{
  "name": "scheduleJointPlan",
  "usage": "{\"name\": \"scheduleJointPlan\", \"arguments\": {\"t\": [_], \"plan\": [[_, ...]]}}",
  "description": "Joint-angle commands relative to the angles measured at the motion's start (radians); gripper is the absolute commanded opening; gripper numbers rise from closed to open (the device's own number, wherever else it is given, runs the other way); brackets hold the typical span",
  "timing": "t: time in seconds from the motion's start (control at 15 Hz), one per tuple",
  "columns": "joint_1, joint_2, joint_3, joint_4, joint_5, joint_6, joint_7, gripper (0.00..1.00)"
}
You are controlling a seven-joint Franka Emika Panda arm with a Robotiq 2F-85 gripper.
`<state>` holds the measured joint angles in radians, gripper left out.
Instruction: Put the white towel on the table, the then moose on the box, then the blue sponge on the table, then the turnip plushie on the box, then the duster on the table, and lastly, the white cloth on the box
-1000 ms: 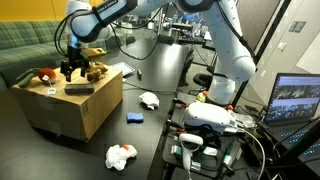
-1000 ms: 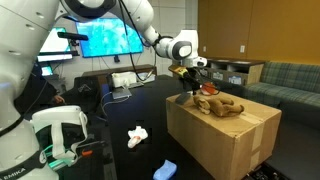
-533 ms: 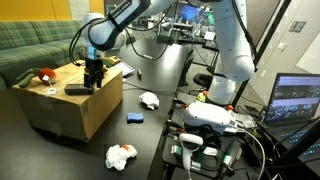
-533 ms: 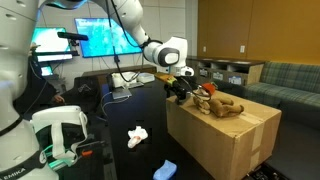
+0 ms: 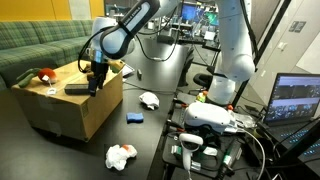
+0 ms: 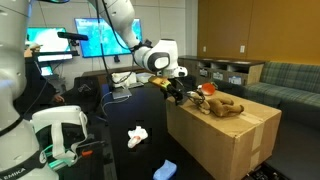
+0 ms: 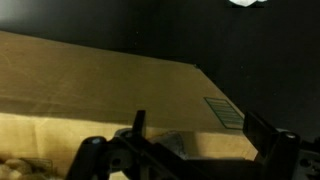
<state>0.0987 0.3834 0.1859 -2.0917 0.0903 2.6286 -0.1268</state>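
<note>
The brown moose (image 6: 221, 105) lies on top of the cardboard box (image 5: 70, 112), which also shows in the other exterior view (image 6: 230, 140). The dark duster (image 5: 78, 89) and the red-and-white turnip plushie (image 5: 42, 75) also lie on the box. My gripper (image 5: 97, 82) hangs over the box's table-side edge (image 6: 175, 93), next to the moose. In the wrist view my gripper (image 7: 203, 140) is open, its fingers wide apart over the box edge, with a greyish patch between them. The white towel (image 5: 150, 100), blue sponge (image 5: 134, 118) and white cloth (image 5: 121, 155) lie on the black table.
A green couch (image 5: 30, 45) stands behind the box. My own robot base with cables (image 5: 205, 125) is at the table's side, with monitors (image 5: 300, 100) beyond. The sponge (image 6: 164, 170) and a white cloth (image 6: 137, 135) lie on the table below the box.
My gripper has moved from above the dark duster across the box top to its table-side edge and lowered a little. The moose stays on the box.
</note>
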Motion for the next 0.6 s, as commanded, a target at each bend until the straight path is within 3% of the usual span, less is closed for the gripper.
{"name": "scheduleJointPlan", "arguments": {"t": [0.0,0.53], "plan": [[0.035,-0.026,-0.028,-0.066,-0.055,0.17,0.037,1.0],[0.073,0.065,-0.127,-0.023,-0.195,0.358,0.071,1.0]]}}
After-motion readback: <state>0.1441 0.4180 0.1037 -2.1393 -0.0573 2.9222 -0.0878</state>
